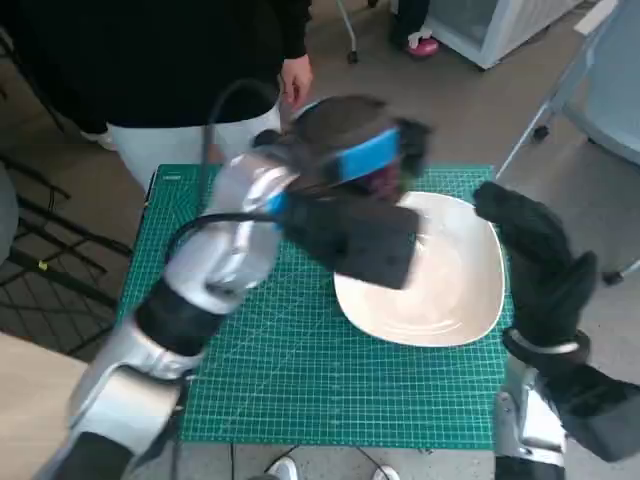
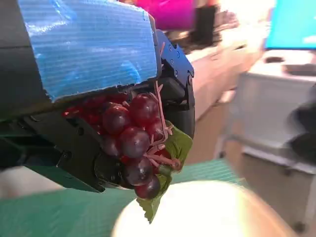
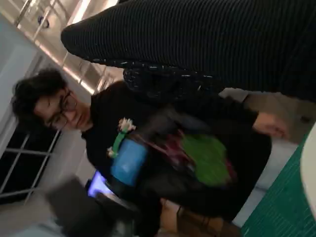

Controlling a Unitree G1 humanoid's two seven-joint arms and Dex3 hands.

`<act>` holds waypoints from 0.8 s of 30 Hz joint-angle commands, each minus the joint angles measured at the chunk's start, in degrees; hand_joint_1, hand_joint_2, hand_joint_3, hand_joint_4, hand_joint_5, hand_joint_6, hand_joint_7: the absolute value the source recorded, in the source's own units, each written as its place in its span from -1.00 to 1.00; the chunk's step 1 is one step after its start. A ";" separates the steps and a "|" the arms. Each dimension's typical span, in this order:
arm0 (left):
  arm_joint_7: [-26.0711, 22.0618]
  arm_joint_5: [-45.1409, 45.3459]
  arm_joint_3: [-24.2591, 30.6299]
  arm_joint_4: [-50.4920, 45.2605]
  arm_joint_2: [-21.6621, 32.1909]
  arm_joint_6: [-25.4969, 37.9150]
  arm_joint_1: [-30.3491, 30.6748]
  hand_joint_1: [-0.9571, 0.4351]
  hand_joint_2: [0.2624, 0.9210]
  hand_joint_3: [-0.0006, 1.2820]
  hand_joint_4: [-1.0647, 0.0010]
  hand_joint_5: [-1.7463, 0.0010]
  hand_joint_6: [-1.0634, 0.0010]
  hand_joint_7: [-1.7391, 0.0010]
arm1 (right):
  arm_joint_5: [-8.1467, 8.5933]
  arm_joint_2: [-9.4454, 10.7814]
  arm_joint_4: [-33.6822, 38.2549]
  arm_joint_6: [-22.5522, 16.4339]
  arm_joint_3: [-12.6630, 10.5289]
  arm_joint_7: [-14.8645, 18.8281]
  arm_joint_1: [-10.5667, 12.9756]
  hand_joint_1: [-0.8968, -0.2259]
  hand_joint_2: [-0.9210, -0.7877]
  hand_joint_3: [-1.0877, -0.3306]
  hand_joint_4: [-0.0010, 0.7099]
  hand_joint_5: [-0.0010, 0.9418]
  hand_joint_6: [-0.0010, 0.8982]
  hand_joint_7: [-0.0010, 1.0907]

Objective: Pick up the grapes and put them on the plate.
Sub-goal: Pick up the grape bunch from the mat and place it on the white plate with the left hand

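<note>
A: Worth worrying about first? Green gridded cutting mat (image 1: 300, 370) over the table: flat and smooth, so a dropped bunch could roll. Then the white, rounded-square glazed plate (image 1: 450, 290): shallow and slick, rim low.

B: Agreed. Left robot hand (image 1: 350, 200), black with blue tape over the back, closed round the bunch of dark red glossy grapes (image 2: 131, 143), held in the air over the plate's far left edge. Blurred in the head view, so probably mid-swing; released too soon, likely to land on the rim and tumble off.

A: Right robot hand (image 1: 540, 260), black knitted glove, raised beside the plate's right edge, holding nothing; open or curled, hard to say. Could nudge the plate.

B: Smallest: crinkled green fabric-like leaf (image 2: 168, 173) and thin pinkish stems, apt to snag on fingers.
</note>
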 commanded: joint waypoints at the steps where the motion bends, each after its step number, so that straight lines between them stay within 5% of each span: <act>1: -0.45 -0.05 -0.96 2.18 -1.99 -0.28 -3.25 0.38 1.00 -0.73 0.09 -0.71 -0.18 -0.21 | -0.77 0.00 -1.77 1.02 -0.55 -1.67 2.53 -0.26 -1.00 -0.08 -0.13 -1.00 -0.88 -0.39; 7: -0.74 -1.13 -1.00 4.19 -3.92 -1.20 -4.82 0.38 1.00 -0.71 0.05 -0.57 -0.02 -0.45 | -2.26 0.26 -3.59 0.93 -1.14 -3.99 4.07 -0.26 -1.00 -0.08 -0.13 -1.00 -0.88 -0.38; 15: -0.89 -2.32 -1.29 7.11 -4.92 -3.91 -5.58 0.38 1.00 -0.68 0.08 -0.57 0.05 -0.52 | -5.06 0.93 -6.00 0.95 -1.24 -7.62 5.73 -0.28 -1.00 -0.08 -0.12 -0.99 -0.88 -0.37; 24: -1.01 -2.79 -1.31 10.60 -5.74 -5.07 -6.72 0.38 0.99 -0.64 0.12 -0.59 0.09 -0.55 | -6.19 0.92 -6.00 0.26 -1.44 -9.48 6.37 -0.30 -1.00 -0.09 -0.11 -0.99 -0.89 -0.36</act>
